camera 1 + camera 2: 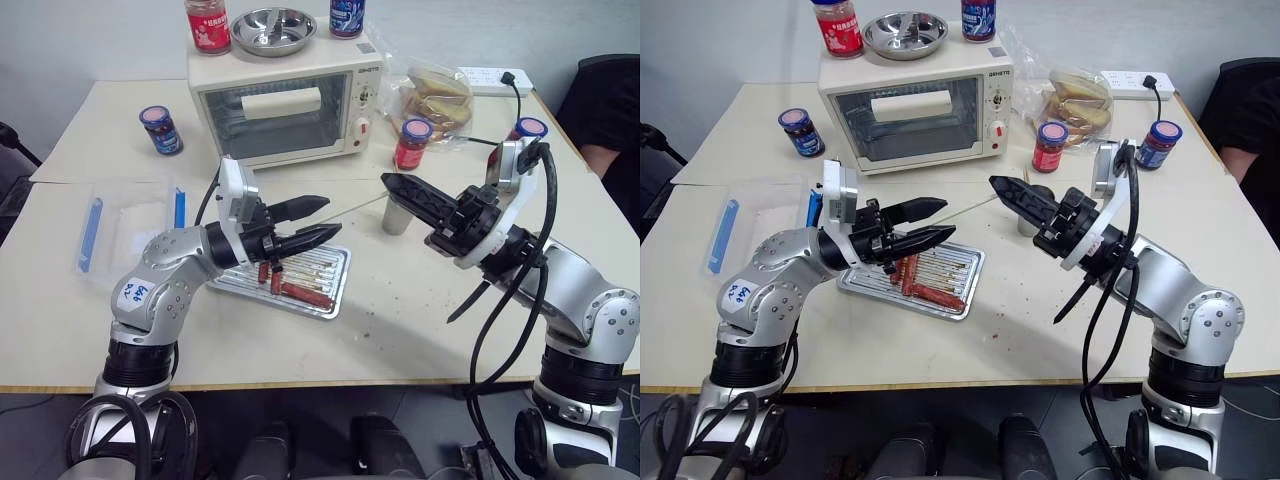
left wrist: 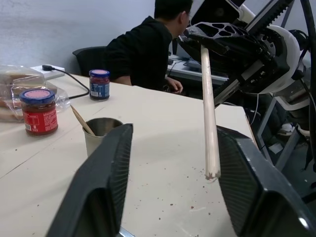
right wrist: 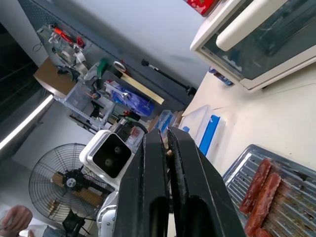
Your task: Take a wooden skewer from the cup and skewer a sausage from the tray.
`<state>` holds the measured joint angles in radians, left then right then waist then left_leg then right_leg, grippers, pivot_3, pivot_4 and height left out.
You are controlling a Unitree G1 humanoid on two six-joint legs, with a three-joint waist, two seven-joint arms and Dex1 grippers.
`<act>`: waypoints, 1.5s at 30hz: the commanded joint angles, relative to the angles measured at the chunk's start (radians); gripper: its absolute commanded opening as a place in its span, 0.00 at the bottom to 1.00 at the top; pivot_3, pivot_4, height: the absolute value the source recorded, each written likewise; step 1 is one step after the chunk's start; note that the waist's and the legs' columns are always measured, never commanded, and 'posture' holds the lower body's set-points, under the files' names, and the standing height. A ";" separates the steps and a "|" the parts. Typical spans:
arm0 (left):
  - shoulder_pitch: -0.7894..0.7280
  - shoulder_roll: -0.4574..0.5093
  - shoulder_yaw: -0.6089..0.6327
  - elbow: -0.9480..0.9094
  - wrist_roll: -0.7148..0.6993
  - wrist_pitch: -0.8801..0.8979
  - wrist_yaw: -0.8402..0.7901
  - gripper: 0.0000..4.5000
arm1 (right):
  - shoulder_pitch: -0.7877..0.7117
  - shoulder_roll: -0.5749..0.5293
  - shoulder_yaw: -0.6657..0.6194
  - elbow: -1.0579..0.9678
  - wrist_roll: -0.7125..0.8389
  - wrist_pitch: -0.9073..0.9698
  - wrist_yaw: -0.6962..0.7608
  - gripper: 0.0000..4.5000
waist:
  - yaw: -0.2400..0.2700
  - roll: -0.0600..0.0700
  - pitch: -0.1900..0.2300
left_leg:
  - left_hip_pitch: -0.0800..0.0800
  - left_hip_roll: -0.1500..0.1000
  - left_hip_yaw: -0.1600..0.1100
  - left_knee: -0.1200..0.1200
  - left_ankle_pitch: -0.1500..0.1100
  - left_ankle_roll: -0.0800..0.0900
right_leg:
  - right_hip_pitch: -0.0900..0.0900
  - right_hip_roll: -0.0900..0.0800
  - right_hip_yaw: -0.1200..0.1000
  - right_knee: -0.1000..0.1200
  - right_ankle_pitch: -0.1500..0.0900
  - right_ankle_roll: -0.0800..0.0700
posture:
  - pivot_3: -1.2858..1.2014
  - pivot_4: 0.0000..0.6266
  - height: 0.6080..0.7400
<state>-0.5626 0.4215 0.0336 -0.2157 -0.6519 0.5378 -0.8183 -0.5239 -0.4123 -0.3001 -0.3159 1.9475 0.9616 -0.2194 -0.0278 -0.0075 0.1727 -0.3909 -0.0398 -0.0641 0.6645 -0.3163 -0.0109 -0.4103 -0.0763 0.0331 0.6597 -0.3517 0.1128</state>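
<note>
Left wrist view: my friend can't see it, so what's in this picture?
A skewer held by the right gripper hangs between the left gripper's open black fingers. Behind them on the table stand a cup with another stick, two jars and a seated person in black.

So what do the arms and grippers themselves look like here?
Both arms are silver-grey with rounded joints. The left gripper and right gripper have black tapered fingers and white wrist camera modules. Loose black cables loop along the right arm; the left arm carries a white sticker.
</note>
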 commanded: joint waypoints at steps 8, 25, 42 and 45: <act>-0.014 -0.025 0.004 -0.060 -0.052 0.024 0.003 0.31 | 0.022 0.039 -0.022 -0.007 0.025 -0.021 0.016 0.00 | 0.000 0.000 0.000 | 0.000 0.000 0.000 0.000 0.000 0.000 | 0.000 0.000 0.000 0.000 0.000 0.000 | 0.52 0.24 1.00; -0.049 -0.058 0.041 -0.073 -0.146 0.091 0.053 0.31 | 0.026 0.047 -0.017 0.001 0.025 -0.023 0.017 0.00 | -0.001 0.000 0.000 | 0.000 0.000 0.000 0.000 0.000 0.000 | 0.000 0.000 0.000 0.000 0.000 0.000 | 0.52 0.24 1.00; -0.034 -0.037 0.025 -0.071 -0.149 0.116 0.042 0.00 | 0.010 0.082 -0.017 -0.016 0.025 -0.038 0.001 0.00 | 0.000 0.000 0.000 | 0.000 0.000 0.000 0.000 0.000 0.000 | 0.000 0.000 0.000 0.000 0.000 0.000 | 0.52 0.24 1.00; -0.032 -0.039 0.022 -0.072 -0.133 0.105 0.045 0.20 | 0.007 0.083 -0.017 -0.014 0.025 -0.038 -0.002 0.00 | -0.001 0.000 0.000 | 0.000 0.000 0.000 0.000 0.000 0.000 | 0.000 0.000 0.000 0.000 0.000 0.000 | 0.52 0.24 1.00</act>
<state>-0.5996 0.3758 0.0567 -0.2606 -0.7850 0.6534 -0.7724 -0.5000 -0.3367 -0.3026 -0.3056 1.9478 0.9369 -0.2248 -0.0283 -0.0075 0.1727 -0.3909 -0.0398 -0.0641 0.6643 -0.3163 -0.0109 -0.4105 -0.0762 0.0332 0.6592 -0.3517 0.1128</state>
